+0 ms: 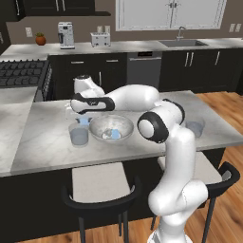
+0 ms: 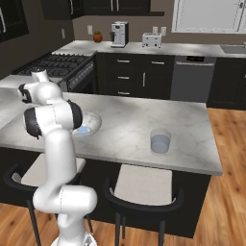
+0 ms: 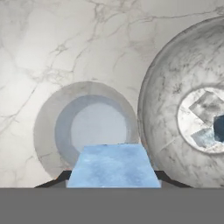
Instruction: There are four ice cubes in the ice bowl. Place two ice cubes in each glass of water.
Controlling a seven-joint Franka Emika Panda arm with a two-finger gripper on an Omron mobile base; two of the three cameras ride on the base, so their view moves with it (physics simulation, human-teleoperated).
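The gripper (image 3: 113,177) is holding an ice cube (image 3: 113,167) tight between its two fingers. It is hanging right over a glass (image 3: 89,127) on the counter (image 1: 42,142). The cube is up above the glass's mouth, not in the water. The bowl (image 3: 175,105) is sitting just beside that glass, with more ice cubes (image 1: 113,134) lying in its middle. The other glass (image 2: 160,141) is standing well apart, far along the counter toward the other end.
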